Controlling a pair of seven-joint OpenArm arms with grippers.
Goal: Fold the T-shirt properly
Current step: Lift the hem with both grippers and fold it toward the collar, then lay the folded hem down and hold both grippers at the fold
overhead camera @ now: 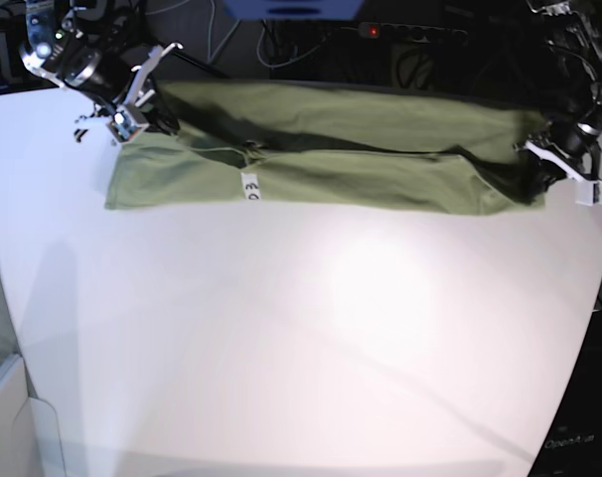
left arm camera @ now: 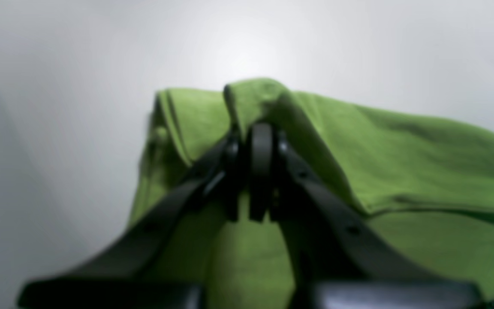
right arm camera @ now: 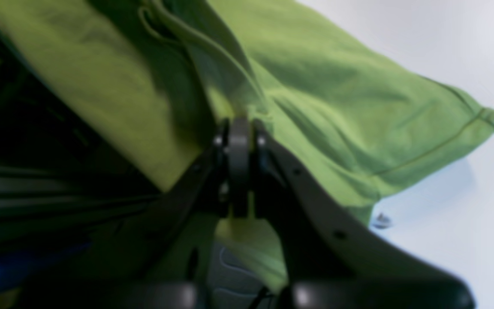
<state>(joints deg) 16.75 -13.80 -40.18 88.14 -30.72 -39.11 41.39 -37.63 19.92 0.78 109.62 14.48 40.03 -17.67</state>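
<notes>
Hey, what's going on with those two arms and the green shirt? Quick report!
Left gripper and right gripper: fingers pinched shut on the T-shirt. Shirt stretched between them at the table's far edge. Nothing in the way.

Left gripper (left arm camera: 251,171), black, blurred, jaws closed on a raised fold of green T-shirt (left arm camera: 423,163). Cloth bunched over the fingertips, hemmed edge to the left, remainder draped toward the right. Pale white table (left arm camera: 58,107) behind and alongside.

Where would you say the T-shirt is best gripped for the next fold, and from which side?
Probably at its two far end corners, from above at each end. The T-shirt lies as a long narrow band, and the left gripper and right gripper are already pinched shut there.
</notes>
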